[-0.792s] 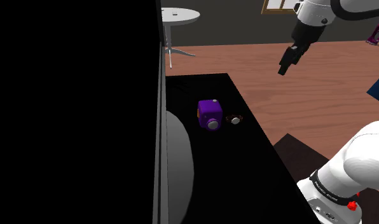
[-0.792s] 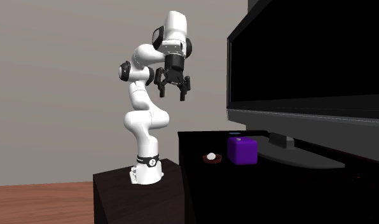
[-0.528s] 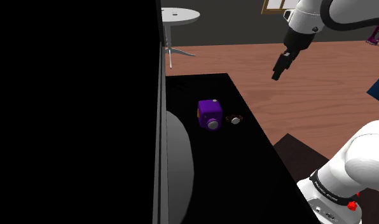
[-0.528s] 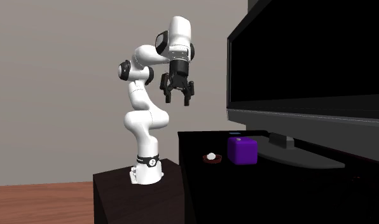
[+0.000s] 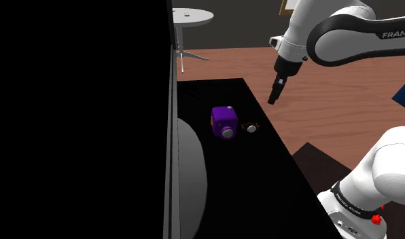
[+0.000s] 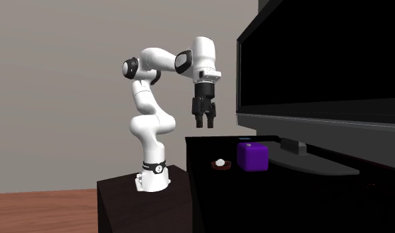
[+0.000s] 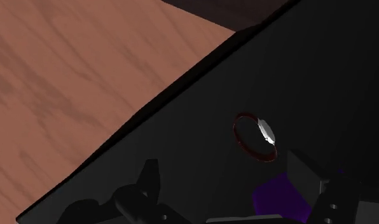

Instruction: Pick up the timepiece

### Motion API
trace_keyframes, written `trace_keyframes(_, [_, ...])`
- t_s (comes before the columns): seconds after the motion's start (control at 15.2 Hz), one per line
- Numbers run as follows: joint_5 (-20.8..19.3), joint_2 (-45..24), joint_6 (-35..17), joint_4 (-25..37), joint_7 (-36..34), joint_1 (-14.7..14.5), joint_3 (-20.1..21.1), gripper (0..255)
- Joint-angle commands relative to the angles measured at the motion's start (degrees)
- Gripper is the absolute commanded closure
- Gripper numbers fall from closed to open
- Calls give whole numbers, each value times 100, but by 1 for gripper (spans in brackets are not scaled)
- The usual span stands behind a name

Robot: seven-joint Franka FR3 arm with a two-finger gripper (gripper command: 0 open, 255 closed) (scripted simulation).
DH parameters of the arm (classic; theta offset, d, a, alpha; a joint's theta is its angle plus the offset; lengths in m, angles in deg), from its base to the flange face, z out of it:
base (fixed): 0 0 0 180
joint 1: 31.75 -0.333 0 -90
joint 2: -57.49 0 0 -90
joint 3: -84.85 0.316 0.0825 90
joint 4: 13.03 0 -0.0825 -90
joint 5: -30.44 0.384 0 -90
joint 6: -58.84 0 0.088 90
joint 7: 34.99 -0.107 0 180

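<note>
The timepiece is a small wristwatch [image 5: 251, 127] with a dark red band and a pale round face, lying on the black cabinet top [image 5: 262, 176]. A purple cube [image 5: 225, 121] sits right beside it on the shoulder view's left. My gripper [image 5: 272, 96] hangs open in the air above and beyond the watch, apart from it. From the second exterior view the gripper [image 6: 204, 123] points down, well above the watch [image 6: 220, 163] and the cube [image 6: 254, 157]. In the wrist view the watch [image 7: 255, 137] lies just ahead of the open gripper [image 7: 223, 177], with the cube [image 7: 280, 198] near one finger.
A large black television [image 6: 322, 59] stands on a grey oval base [image 5: 192, 170] along the cabinet's far side. The cabinet edge [image 7: 150, 108] drops to a wood floor [image 7: 74, 76]. A round white table [image 5: 191, 15] stands farther back.
The arm has swung towards the cabinet and lowered; the gripper now points straight down, closer to the watch. Watch and cube have not moved.
</note>
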Motion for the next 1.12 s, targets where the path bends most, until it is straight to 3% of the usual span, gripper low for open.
trace_keyframes(0.0, [49,-257,-346,-72,227,-182,30,0])
trace_keyframes(0.53, [251,-1199,-1637,-398,1096,-867,188,0])
trace_keyframes(1.06, [212,-1541,-2320,-740,1045,-848,204,0])
